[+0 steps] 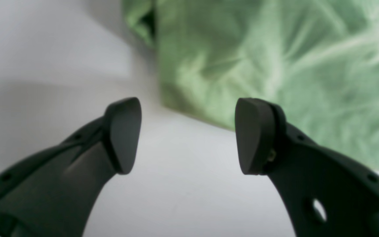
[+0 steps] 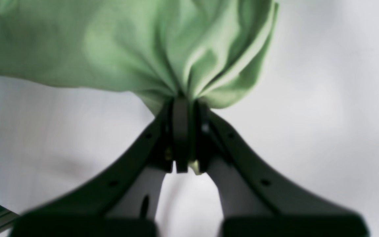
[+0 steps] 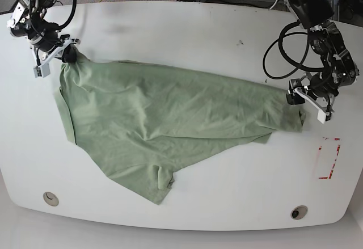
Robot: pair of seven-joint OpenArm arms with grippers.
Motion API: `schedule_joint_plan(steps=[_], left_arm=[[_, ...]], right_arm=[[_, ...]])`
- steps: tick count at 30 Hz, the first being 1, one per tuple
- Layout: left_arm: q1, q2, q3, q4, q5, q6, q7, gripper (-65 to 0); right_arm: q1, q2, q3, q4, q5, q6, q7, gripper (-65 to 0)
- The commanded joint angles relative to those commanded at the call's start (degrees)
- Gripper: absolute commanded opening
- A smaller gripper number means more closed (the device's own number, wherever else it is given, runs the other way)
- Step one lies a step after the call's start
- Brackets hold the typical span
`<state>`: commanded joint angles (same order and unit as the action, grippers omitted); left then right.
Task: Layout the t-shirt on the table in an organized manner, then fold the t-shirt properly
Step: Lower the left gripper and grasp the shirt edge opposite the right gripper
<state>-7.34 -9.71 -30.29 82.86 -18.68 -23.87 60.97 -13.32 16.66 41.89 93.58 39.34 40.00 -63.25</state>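
Shirt spread out, right side pinched, left side free.
I see the t-shirt (image 3: pixel 164 124), soft sage-green fabric, heavily creased, lying skewed across the glossy white tabletop (image 3: pixel 187 33), one sleeve folded near the front edge. My right gripper (image 2: pixel 184 131) has its fingers clamped on a bunched corner, fabric fanning out in pleats. My left gripper (image 1: pixel 188 135) has its matte black fingers spread wide, holding nothing, just beside the shirt's other end.
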Motion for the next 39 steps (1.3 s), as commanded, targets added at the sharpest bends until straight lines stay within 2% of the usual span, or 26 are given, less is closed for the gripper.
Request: schedule_joint_plan(steps=[5, 13, 17, 18, 20, 25, 27, 36, 39], left_arm=[[-2.46, 0.0, 3.34, -4.31, 0.44, 0.0, -0.53, -23.1], [-5.45, 1.23, 3.87, -13.71, 0.35, 0.0, -5.36, -23.3], [-5.89, 1.85, 4.75, -14.33, 0.18, -0.18, -4.4, -24.0], [-5.89, 1.85, 5.27, -13.71, 0.18, -0.18, -3.78, -25.1], [-5.89, 1.93, 5.89, -11.6, 0.18, -0.26, -2.2, -31.5], [-5.8, 2.9, 5.89, -5.27, 0.18, -0.26, 0.97, -58.1], [-5.8, 2.9, 5.89, -3.52, 0.18, -0.26, 2.37, -61.9], [-6.24, 2.9, 0.97, 10.02, 0.18, -0.26, 7.3, -63.3], [-6.77, 2.81, -0.44, 14.59, -0.26, -1.05, 8.7, -63.3]], right_arm=[[0.0, 0.0, 0.0, 0.0, 0.0, 0.0, 0.0, -65.0], [0.09, 0.18, 0.0, 0.53, 0.0, 0.0, 0.0, -65.0], [0.09, 0.09, 0.0, 2.29, 0.0, 0.0, -0.09, -65.0], [0.09, 0.09, 0.0, 2.73, 0.0, 0.0, -0.09, -65.0], [0.09, 0.0, 0.09, 3.96, 0.0, 0.0, -0.09, -65.0], [0.09, 0.0, 0.26, 7.74, 0.0, 0.0, -0.62, -65.0], [0.26, 0.09, 0.26, 9.05, 0.0, 0.0, -1.58, -65.0], [3.87, -0.09, 3.78, 16.79, 0.09, 0.0, -8.18, -65.0], [5.63, 0.09, 4.48, 18.81, 0.09, 0.0, -10.11, -65.0]])
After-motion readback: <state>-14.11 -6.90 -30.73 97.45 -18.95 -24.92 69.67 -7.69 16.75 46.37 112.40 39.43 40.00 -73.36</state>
